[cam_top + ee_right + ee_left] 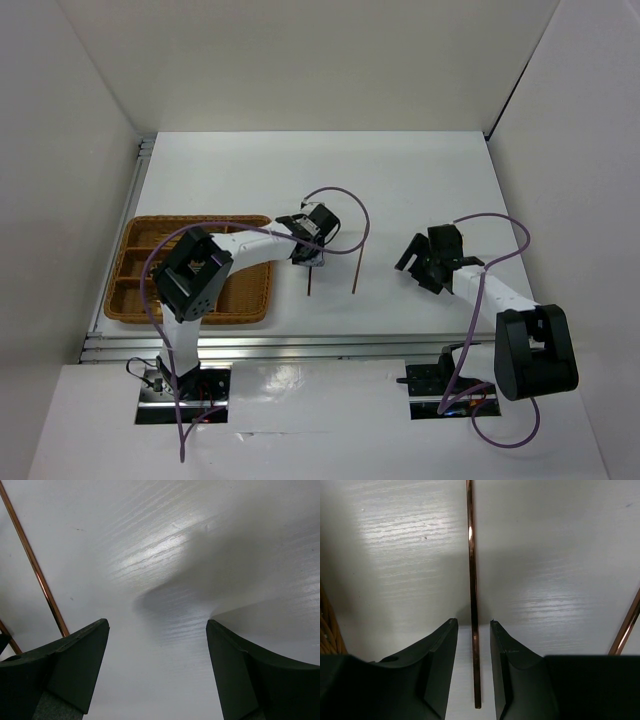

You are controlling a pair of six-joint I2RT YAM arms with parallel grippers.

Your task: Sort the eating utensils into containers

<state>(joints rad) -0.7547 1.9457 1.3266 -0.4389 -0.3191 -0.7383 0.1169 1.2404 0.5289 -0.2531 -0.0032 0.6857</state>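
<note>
A thin brown stick (pixel 472 570) lies on the white table and runs between the fingers of my left gripper (pixel 472 622). The jaws stand narrowly apart, with a gap on each side of the stick. In the top view this stick (pixel 310 283) pokes out below the left gripper (pixel 312 258). A second brown stick (pixel 358 268) lies parallel to its right, and it also shows in the left wrist view (pixel 627 625) and the right wrist view (pixel 35 565). My right gripper (pixel 415 262) is wide open and empty (pixel 157 625) above bare table. No forks, spoons or knives can be made out.
The brown wicker tray (pixel 135 300) with dividers sits at the table's left, partly covered by my left arm; its edge shows in the left wrist view (pixel 327 630). White walls enclose the table on the left, back and right.
</note>
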